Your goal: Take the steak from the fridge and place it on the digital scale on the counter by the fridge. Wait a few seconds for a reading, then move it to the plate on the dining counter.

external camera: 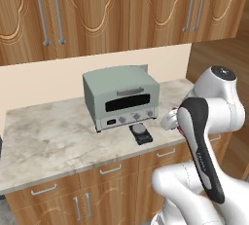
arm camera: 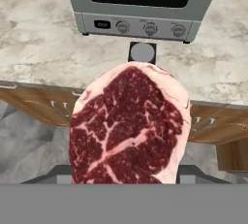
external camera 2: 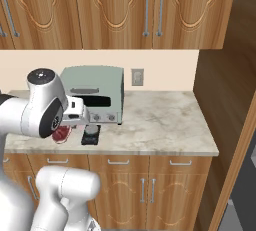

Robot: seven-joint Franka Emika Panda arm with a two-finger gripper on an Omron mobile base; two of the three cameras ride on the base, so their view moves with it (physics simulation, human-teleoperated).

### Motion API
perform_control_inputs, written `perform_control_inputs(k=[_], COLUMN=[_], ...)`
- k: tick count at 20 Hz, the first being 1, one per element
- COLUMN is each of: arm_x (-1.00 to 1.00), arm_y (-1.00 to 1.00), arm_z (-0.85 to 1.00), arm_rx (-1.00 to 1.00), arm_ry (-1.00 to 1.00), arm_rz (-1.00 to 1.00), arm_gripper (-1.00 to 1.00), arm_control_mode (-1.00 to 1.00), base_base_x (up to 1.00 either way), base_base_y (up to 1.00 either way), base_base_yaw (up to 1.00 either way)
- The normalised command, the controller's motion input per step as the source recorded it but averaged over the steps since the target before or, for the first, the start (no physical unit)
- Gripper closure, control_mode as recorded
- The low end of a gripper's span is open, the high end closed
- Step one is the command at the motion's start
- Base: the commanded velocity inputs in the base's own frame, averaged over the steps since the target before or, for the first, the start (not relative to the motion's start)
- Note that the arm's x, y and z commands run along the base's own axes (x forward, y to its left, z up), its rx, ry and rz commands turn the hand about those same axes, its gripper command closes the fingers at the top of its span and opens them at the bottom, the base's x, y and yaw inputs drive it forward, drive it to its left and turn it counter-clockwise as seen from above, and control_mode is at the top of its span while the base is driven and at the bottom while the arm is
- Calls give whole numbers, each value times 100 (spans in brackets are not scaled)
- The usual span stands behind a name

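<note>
Left base view: brown wooden upper cabinets [external camera: 121, 9] with silver bar handles are seen across the top of the frame, and lower cabinets [external camera: 112, 180] of the same wood run along the bottom. Between them the marbled stone surface [external camera: 48, 141] is spread from the left edge to the centre right. A pale green toaster oven [external camera: 121, 97] is set at the middle of the frame, on the surface and against the cream wall. The white arm [external camera: 204, 136] is raised from the lower right and covers the right end of the surface.

Just below the oven's front, the small black digital scale [external camera: 140, 133] with its round grey disc is placed on the surface, apart from the oven. To its right, a sliver of the red steak [external camera: 176, 125] is seen beside the arm's dark link, clear of the scale.

In the right base view the steak [external camera 2: 61, 134] is shown at centre left, just left of the scale [external camera 2: 91, 134], partly hidden by the arm.

In the hand view the steak [arm camera: 130, 128] is seen large at the centre and bottom, with the scale [arm camera: 142, 53] above it and the oven [arm camera: 140, 5] at the top. The hand [external camera 2: 70, 125] is pinching the steak, its fingers held apart by the meat.
</note>
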Motion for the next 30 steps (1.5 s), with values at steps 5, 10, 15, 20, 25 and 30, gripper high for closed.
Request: perform_control_inputs(k=[5,10,15,20,25,30], arm_x=[0,0,0,0,0,0], arm_y=[0,0,0,0,0,0], arm_z=[0,0,0,0,0,0], arm_rx=[0,0,0,0,0,0], arm_ry=[0,0,0,0,0,0], arm_rz=[0,0,0,0,0,0], arm_gripper=[100,100,100,100,100,100], arm_control_mode=[100,100,100,100,100,100], base_base_x=[-19,-100,-78,-3,29,49], base_base_y=[-3,-17,2,18,24,30], base_base_yaw=[0,2,25,85,80,76])
